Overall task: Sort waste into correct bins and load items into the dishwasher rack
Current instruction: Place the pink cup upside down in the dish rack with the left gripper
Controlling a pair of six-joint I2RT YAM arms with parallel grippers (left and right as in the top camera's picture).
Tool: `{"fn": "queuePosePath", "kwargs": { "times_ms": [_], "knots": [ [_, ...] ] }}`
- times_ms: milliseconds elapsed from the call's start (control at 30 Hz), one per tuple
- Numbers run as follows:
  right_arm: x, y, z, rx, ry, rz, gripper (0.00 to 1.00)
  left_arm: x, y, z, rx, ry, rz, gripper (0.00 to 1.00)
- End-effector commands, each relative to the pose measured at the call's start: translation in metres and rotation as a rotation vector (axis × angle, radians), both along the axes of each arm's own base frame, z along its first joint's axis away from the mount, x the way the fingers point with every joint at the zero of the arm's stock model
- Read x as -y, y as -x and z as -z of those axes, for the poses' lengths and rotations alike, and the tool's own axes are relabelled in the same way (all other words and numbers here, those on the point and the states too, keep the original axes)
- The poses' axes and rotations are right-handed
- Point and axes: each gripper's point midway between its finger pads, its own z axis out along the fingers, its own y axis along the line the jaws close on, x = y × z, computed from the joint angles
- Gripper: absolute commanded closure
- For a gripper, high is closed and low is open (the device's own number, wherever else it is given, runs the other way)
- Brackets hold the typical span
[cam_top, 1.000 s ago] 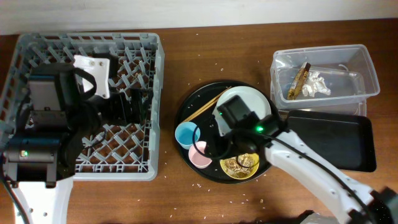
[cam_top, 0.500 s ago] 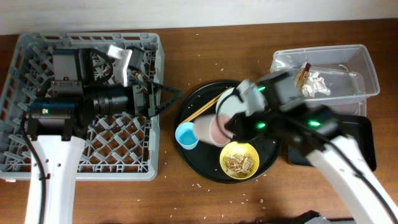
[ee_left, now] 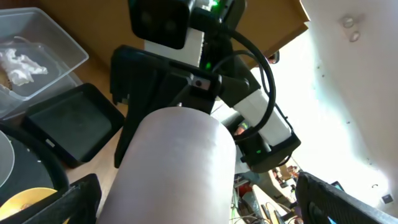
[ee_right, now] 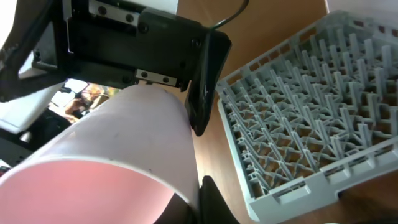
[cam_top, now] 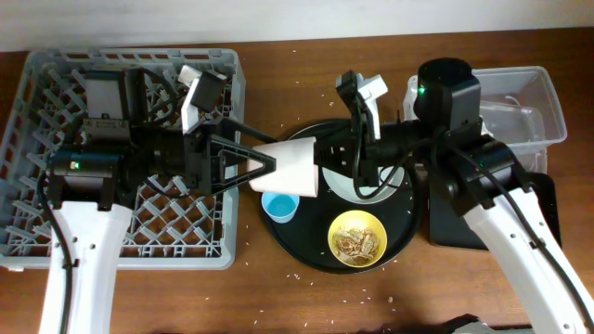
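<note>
My right gripper (cam_top: 327, 163) is shut on the rim of the pink cup (cam_top: 290, 167), holding it on its side in the air above the round black tray's left edge. One finger is inside the rim in the right wrist view (ee_right: 202, 199). My left gripper (cam_top: 267, 164) is open, its two fingers spread on either side of the cup's base (ee_left: 174, 168). The light blue cup (cam_top: 278, 206) and the yellow bowl (cam_top: 357, 235) with brown scraps sit on the round tray. The plate (cam_top: 397, 178) is mostly hidden. The chopsticks are hidden. The grey rack (cam_top: 56, 232) is at the left.
The round black tray (cam_top: 306, 252) is at the centre. The clear tub (cam_top: 548, 102) at the back right holds white tissue (ee_left: 15, 62). The shallow black tray (cam_top: 538, 223) lies in front of it. Rice grains dot the table.
My right gripper lifted the pink cup off the round tray and swung it left, tipped on its side. My left arm came out over the rack's edge, and its fingers now bracket the cup's base.
</note>
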Motion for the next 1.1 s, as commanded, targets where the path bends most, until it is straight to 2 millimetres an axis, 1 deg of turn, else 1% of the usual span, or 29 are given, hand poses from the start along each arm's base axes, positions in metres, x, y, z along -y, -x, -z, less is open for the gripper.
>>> {"fn": "queuePosePath", "kwargs": {
  "times_ms": [0,33,67,100,200,233,267,300,333,367,400,500,533,567,600,633,667,700,733,767,800,833,867,900,967,1000,1067],
  "knots": [
    [0.000,-0.001,-0.015,0.030,-0.038,-0.009,0.96,0.001,0.007,-0.009,0.031,0.037,0.039,0.23],
    [-0.001,-0.003,-0.019,0.037,-0.050,-0.006,0.96,0.001,0.007,-0.009,0.031,0.036,0.039,0.28],
    [-0.001,-0.003,-0.023,0.044,-0.059,-0.004,0.96,0.002,0.008,-0.008,0.034,0.033,0.043,0.28],
    [-0.001,-0.004,-0.025,0.043,-0.063,-0.003,0.96,0.006,0.006,-0.004,0.035,0.009,0.034,0.32],
    [-0.001,-0.005,-0.024,0.040,-0.060,0.003,0.96,0.013,0.009,0.000,0.036,-0.011,0.041,0.35],
    [-0.001,-0.007,-0.023,0.040,-0.057,0.013,0.96,0.013,0.009,0.000,0.036,-0.011,0.041,0.26],
    [-0.001,-0.007,-0.023,0.039,-0.054,0.019,0.96,0.013,0.009,0.000,0.036,-0.011,0.041,0.20],
    [-0.001,-0.007,-0.023,0.038,-0.054,0.018,0.96,0.013,0.009,0.000,0.036,-0.011,0.041,0.30],
    [-0.001,-0.007,-0.023,0.038,-0.054,0.018,0.96,0.013,0.009,0.000,0.035,-0.011,0.041,0.36],
    [-0.001,-0.007,-0.022,0.037,-0.054,0.018,0.96,0.013,0.009,0.000,0.036,-0.011,0.041,0.47],
    [-0.001,-0.007,-0.022,0.035,-0.053,0.018,0.96,0.013,0.008,0.000,0.036,-0.012,0.039,0.49],
    [-0.001,-0.007,-0.022,0.016,-0.054,0.021,0.95,0.013,0.003,0.005,0.040,-0.044,0.007,0.49],
    [-0.001,-0.007,-0.022,0.016,-0.054,0.020,0.78,0.012,0.000,0.007,0.041,-0.056,-0.009,0.48],
    [-0.001,-0.007,-0.023,0.019,-0.054,0.022,0.57,0.009,-0.006,0.011,0.043,-0.077,-0.040,0.48],
    [0.002,-0.010,-0.023,0.023,-0.053,0.036,0.41,0.005,-0.013,0.015,0.041,-0.104,-0.081,0.48],
    [0.012,-0.017,-0.026,0.034,-0.052,0.084,0.37,-0.005,-0.026,0.026,0.029,-0.168,-0.166,0.48],
    [0.029,-0.027,-0.030,0.025,-0.053,0.154,0.31,-0.022,-0.042,0.043,0.000,-0.272,-0.292,0.48],
    [0.044,-0.034,-0.029,-0.007,-0.043,0.227,0.27,-0.054,-0.058,0.066,-0.046,-0.419,-0.464,0.48],
    [0.051,-0.038,-0.022,-0.052,-0.019,0.277,0.26,-0.080,-0.065,0.080,-0.082,-0.512,-0.578,0.48],
    [0.056,-0.042,-0.005,-0.133,0.032,0.342,0.25,-0.111,-0.068,0.093,-0.129,-0.613,-0.705,0.48],
    [0.062,-0.045,0.031,-0.266,0.150,0.449,0.25,-0.156,-0.068,0.110,-0.227,-0.746,-0.884,0.48],
    [0.066,-0.042,0.066,-0.355,0.288,0.527,0.25,-0.220,-0.055,0.133,-0.410,-0.929,-1.149,0.48],
    [0.067,-0.036,0.089,-0.401,0.397,0.568,0.25,-0.261,-0.037,0.145,-0.573,-1.028,-1.344,0.48],
    [0.060,-0.026,0.107,-0.407,0.488,0.556,0.25,-0.289,-0.021,0.152,-0.681,-1.094,-1.487,0.48],
    [0.049,-0.013,0.119,-0.398,0.563,0.527,0.25,-0.311,-0.008,0.160,-0.771,-1.131,-1.601,0.48],
    [0.044,-0.009,0.122,-0.384,0.588,0.521,0.25,-0.316,-0.006,0.168,-0.803,-1.135,-1.625,0.48],
    [0.038,-0.005,0.124,-0.362,0.609,0.510,0.25,-0.317,-0.008,0.190,-0.849,-1.142,-1.616,0.48]
  ]
}}
